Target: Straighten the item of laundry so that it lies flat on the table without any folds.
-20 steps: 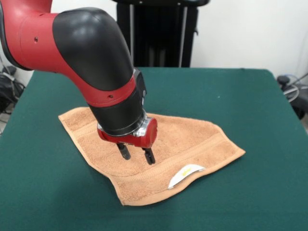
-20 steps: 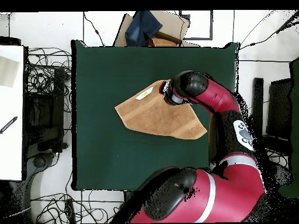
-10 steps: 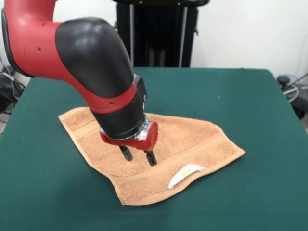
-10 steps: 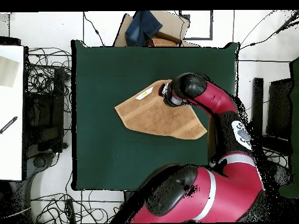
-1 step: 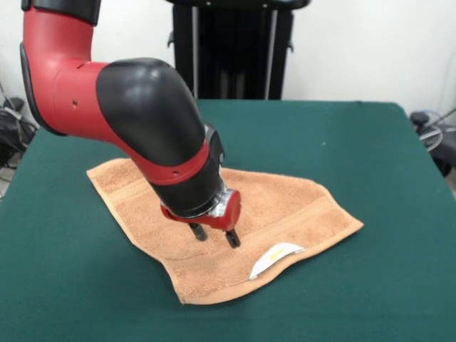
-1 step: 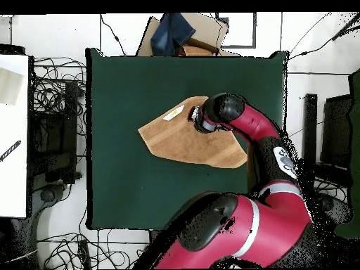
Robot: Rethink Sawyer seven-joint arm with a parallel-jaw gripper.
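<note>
Claw (image 5: 215, 235) fully open, empty, tips touching tan towel (image 5: 285, 206) near white label (image 5: 274, 258), on green counter (image 5: 370, 142)

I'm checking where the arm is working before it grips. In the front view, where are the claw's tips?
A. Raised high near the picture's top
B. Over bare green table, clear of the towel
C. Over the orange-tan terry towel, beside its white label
C: the claw is open, its tips low over the orange-tan terry towel, close to the white label.
</note>
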